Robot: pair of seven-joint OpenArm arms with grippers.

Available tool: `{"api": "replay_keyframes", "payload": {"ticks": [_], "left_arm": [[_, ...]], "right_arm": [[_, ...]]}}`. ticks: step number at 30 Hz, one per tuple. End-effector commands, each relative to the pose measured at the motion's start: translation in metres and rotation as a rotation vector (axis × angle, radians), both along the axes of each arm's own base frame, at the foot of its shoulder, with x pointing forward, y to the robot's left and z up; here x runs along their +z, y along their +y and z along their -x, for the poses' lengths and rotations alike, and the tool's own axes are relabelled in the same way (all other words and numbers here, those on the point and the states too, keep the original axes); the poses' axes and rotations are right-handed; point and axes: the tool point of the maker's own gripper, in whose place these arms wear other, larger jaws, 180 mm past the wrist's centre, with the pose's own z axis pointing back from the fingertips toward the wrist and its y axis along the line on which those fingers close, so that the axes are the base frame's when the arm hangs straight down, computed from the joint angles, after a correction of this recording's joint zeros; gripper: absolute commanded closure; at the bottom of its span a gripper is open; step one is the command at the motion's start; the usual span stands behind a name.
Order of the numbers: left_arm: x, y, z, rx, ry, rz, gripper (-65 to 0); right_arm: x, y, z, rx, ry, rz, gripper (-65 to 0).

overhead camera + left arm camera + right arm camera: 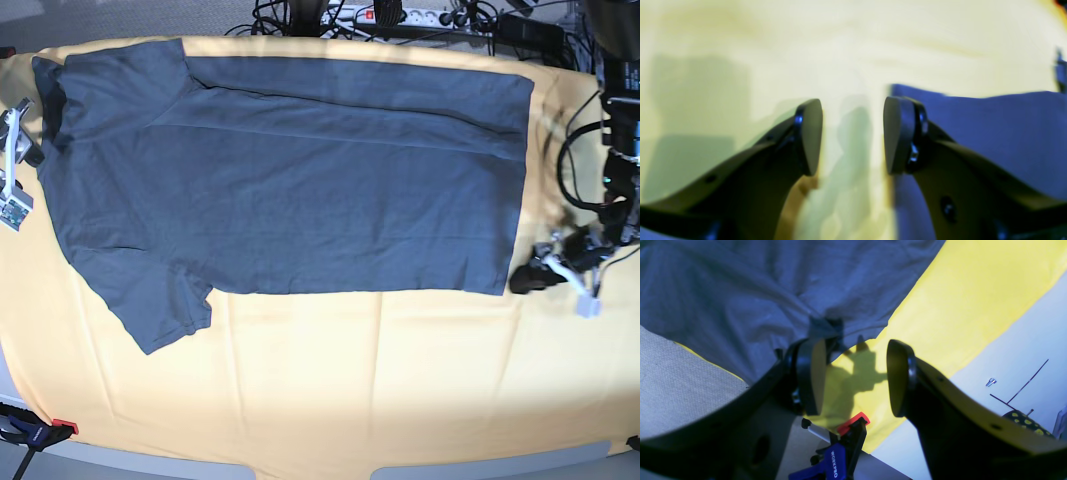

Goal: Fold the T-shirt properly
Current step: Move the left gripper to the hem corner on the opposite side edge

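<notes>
1. The T-shirt (300,170) lies spread flat across the yellow-clothed tabletop (350,380), collar end toward the base view's left, hem toward its right, one sleeve (160,300) splayed out toward the near edge.
2. The left end effector (852,135) sits low at the hem corner, released, its pads apart with bare cloth between them and shirt fabric just beside one pad.
3. The right end effector (855,378) hovers at the collar end, also released and gripping nothing; the blurred close view suggests the shirt edge is near its fingertips.
4. The far long side looks folded over already. The likely next step is pinching both ends of one long edge.
5. Done well, each pad should slide under the shirt only, not the cloth, and both ends should lift level.
6. A blue clamp (831,463) holds the cloth at the tabletop's rim.
</notes>
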Motion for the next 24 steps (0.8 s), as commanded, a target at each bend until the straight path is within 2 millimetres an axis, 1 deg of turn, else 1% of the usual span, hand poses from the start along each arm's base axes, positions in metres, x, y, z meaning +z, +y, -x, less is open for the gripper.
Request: {"api": "replay_keyframes", "payload": {"ticks": [1,6,8,9,11,12,13,15,16,18,21,24], "left_arm": [[-0.003,0.000,0.003,-0.029,0.038,-0.030,-31.4],[-0.013,-0.043,0.010,-0.106,0.099,0.077,-31.4],[-0.014,-0.055,0.014,-0.145,0.107,0.102,-31.4],[-0.014,-0.057,0.014,-0.149,0.107,0.105,-31.3],[-0.013,-0.054,0.011,-0.129,0.100,0.108,-28.6],[-0.012,-0.051,0.008,-0.106,0.100,0.108,-24.8],[-0.011,-0.047,0.005,-0.077,0.100,0.108,-18.8],[-0.009,-0.038,-0.003,-0.012,0.107,0.101,-2.2],[-0.006,-0.034,-0.008,0.007,0.105,0.096,0.0],[-0.001,-0.032,-0.015,0.009,0.086,0.071,0.0],[0.011,-0.031,-0.025,0.005,0.060,0.054,0.0],[0.026,-0.031,-0.037,0.004,0.024,0.055,0.0]], "right_arm": [[0.010,-0.002,-0.008,0.014,-0.030,0.018,-31.7],[0.011,-0.002,-0.008,0.015,-0.031,0.017,-31.7],[0.011,-0.001,-0.009,0.016,-0.034,0.014,-31.7],[0.011,0.000,-0.010,0.018,-0.042,0.007,-31.7],[0.012,0.002,-0.012,0.022,-0.060,-0.005,-31.7],[0.012,0.001,-0.015,0.020,-0.085,0.000,-31.7],[0.012,0.001,-0.020,0.011,-0.126,-0.005,-31.7],[0.014,0.001,-0.034,-0.017,-0.236,-0.016,-31.7],[0.016,0.001,-0.040,-0.031,-0.294,-0.023,-31.7],[0.019,-0.002,-0.048,-0.066,-0.387,-0.019,-31.7],[0.024,-0.011,-0.061,-0.173,-0.484,-0.036,-32.3],[0.030,-0.021,-0.081,-0.286,-0.572,-0.124,-36.7]]}}
